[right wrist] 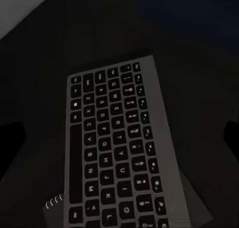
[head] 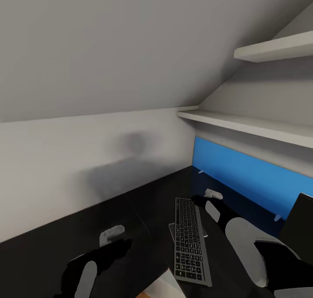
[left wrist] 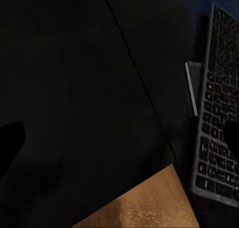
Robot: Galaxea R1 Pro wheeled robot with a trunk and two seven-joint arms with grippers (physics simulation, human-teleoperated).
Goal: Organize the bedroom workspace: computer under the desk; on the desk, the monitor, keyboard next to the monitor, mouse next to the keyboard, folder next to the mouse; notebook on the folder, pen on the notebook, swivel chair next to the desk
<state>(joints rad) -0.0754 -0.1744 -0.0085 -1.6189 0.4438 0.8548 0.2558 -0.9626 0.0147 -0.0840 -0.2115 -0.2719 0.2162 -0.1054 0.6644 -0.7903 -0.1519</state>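
The keyboard (head: 189, 239) is lying on the tabletop (head: 143, 202), partly covering a notebook (head: 172, 231); both pincers are hovering open and empty, so freeing the notebook looks due next.

Ahead of you: sloping grey ceiling (head: 130, 41) descending to a pale wall (head: 65, 159), soft shadow on it. To your right: two white shelves (head: 261, 126), one above the other, over a bright blue panel (head: 243, 172). Below: a patch of wood plank floor (left wrist: 144, 203). Light even, dim.
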